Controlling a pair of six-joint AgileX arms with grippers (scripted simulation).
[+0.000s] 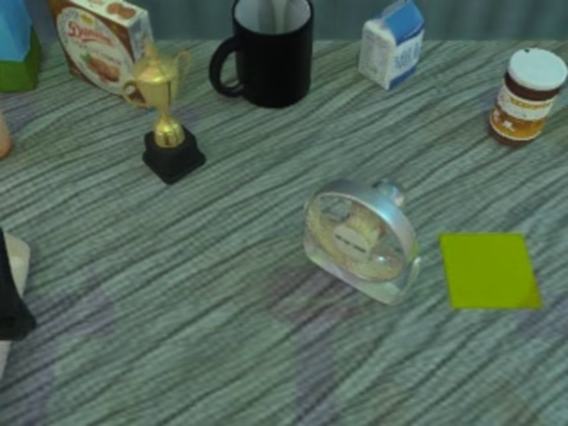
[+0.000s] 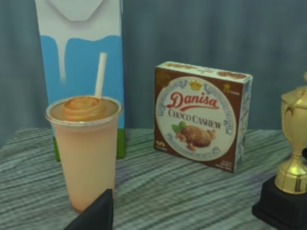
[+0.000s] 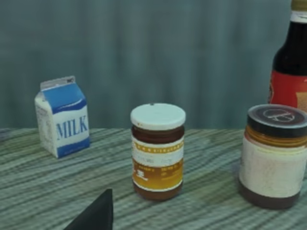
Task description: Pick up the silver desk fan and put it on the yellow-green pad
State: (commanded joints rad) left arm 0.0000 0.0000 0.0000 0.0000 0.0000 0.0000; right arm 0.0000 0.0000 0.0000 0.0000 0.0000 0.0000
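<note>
The silver desk fan (image 1: 359, 240) stands right of the table's middle in the top view, its round grille facing the front left. The yellow-green pad (image 1: 490, 270) lies flat just to its right, with a small gap between them and nothing on it. My left arm (image 1: 11, 302) is parked at the table's left edge, far from the fan. Its wrist view shows one black fingertip (image 2: 101, 208) with nothing against it. My right arm is outside the top view. Its wrist view also shows a lone black fingertip (image 3: 100, 211) holding nothing. Neither wrist view shows the fan or the pad.
Along the back stand a cookie box (image 1: 98, 35), a gold trophy (image 1: 167, 124), a black mug (image 1: 266, 53), a milk carton (image 1: 391, 43) and a white-lidded jar (image 1: 527, 96). A smoothie cup (image 2: 86, 148) is near my left gripper; a dark-lidded jar (image 3: 273, 153) and a bottle (image 3: 290, 62) are near my right.
</note>
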